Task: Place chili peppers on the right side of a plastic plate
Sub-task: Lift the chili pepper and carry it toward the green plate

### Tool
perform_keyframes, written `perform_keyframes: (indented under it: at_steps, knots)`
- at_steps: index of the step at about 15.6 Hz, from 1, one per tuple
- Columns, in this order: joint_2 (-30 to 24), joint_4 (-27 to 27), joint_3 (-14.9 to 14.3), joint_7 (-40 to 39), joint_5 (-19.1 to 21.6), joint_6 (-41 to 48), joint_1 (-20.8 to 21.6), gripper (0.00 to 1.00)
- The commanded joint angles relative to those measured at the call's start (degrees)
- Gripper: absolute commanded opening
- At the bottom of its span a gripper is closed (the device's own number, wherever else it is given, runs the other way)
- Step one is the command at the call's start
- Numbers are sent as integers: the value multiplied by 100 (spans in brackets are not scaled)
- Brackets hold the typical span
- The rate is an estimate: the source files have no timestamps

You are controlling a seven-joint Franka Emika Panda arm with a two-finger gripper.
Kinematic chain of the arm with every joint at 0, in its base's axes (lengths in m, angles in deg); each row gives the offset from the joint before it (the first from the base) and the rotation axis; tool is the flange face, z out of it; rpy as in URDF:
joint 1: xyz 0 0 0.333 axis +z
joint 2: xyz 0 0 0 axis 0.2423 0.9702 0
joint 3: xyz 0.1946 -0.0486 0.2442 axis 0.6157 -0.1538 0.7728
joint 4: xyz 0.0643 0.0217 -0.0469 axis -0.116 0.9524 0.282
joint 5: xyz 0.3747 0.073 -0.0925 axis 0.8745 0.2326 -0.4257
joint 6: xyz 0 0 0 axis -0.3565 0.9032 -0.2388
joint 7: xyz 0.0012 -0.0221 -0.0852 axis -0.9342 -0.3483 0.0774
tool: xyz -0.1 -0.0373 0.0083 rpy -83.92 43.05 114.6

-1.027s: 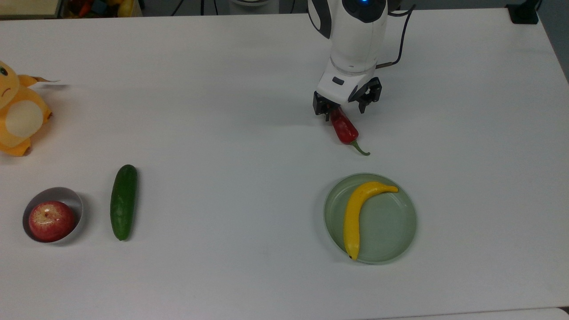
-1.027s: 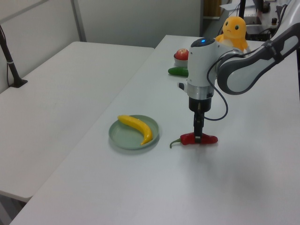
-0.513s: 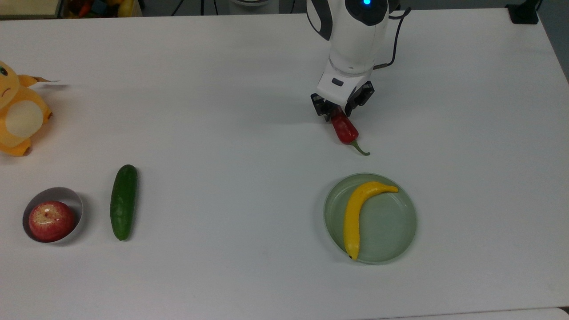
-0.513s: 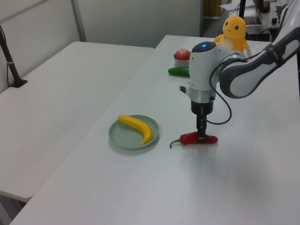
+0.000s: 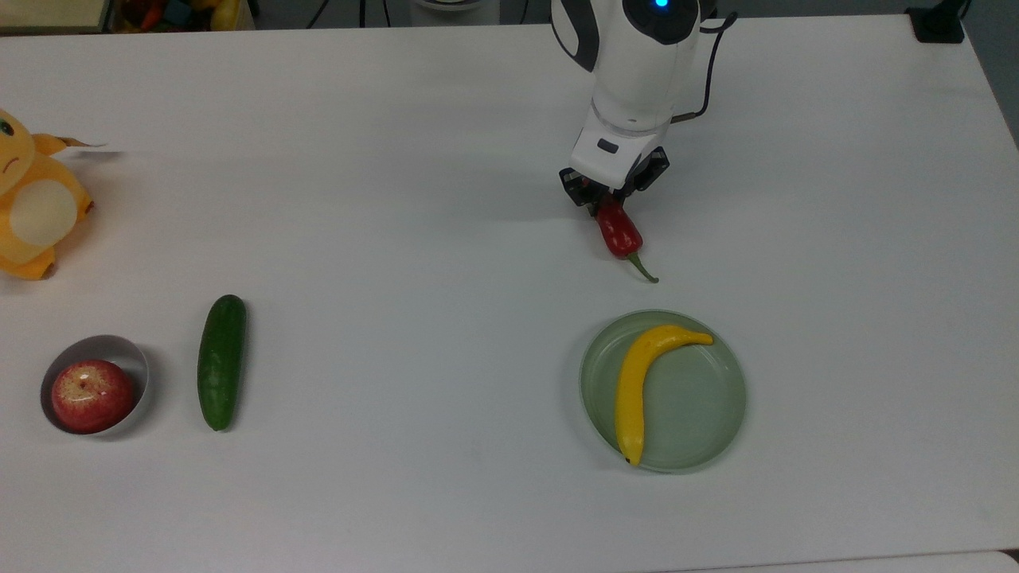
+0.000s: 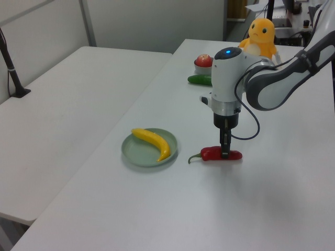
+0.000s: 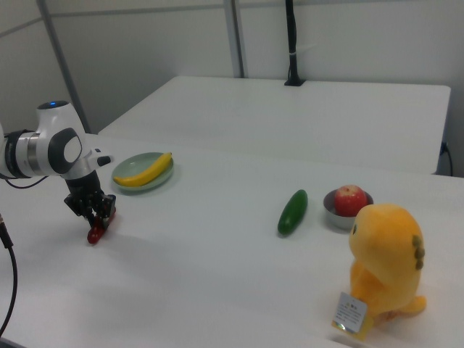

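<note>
- While the gripper (image 5: 610,196) pinches the chili pepper (image 5: 620,232) around its middle, fingers closed on the fruit, the pepper lies at table (image 5: 398,239) level, probably gripped there for a lift toward the plate.
- Chili pepper: glossy red, wrinkled, tapered; thin green stem pointing at the plastic plate (image 5: 700,414); near the plate, apart from it.
- Plastic plate: pale green, round, raised rim; holds a banana (image 5: 633,390) on the top view's left half, the other half bare.

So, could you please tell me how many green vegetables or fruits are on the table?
1: the dark green cucumber, lying beside the small grey-white bowl holding a red apple.
</note>
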Motion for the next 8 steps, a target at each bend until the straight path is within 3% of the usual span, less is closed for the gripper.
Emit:
perform_keyframes:
  at_steps: [1,8]
  knots:
    - [-186,70,-5,153,-5,-134,0,0]
    - [-398,-377,-137,179,329,-133,-281,0]
